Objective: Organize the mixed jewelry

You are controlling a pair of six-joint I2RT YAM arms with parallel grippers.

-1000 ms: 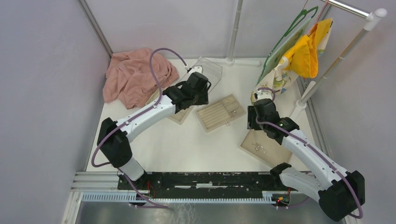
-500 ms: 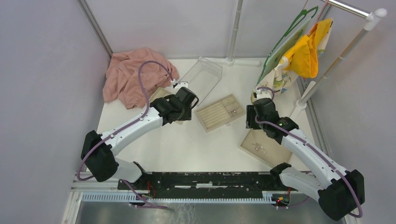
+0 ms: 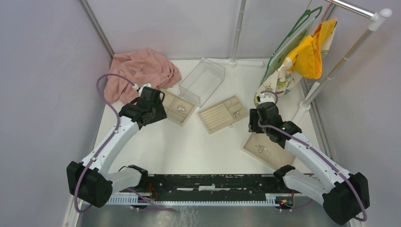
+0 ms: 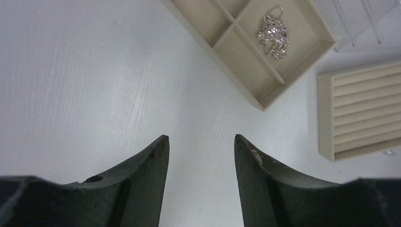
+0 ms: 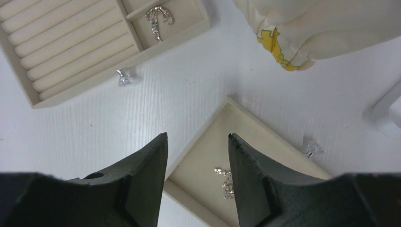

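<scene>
The mixed jewelry lies in several spots. A silver chain cluster (image 4: 273,29) sits in one compartment of the beige divided tray (image 3: 166,98). A curled piece (image 5: 157,19) lies in the ring tray (image 3: 218,116). A small heap (image 5: 226,179) lies on the flat tray (image 3: 274,156). Clear knobs sit on the outer sides of the ring tray (image 5: 124,78) and the flat tray (image 5: 313,148). My left gripper (image 4: 201,138) is open and empty over bare table, left of the divided tray. My right gripper (image 5: 197,135) is open and empty above the flat tray's corner.
A clear plastic box (image 3: 202,81) stands behind the trays. A pink cloth (image 3: 137,75) lies at the back left. A garment rack with a yellow cloth and a printed bag (image 3: 302,52) stands at the right, its bag hanging close to my right gripper.
My left arm has swung back left and toward the near side, away from the clear box and off the divided tray, uncovering the chain cluster. The right arm has barely moved.
</scene>
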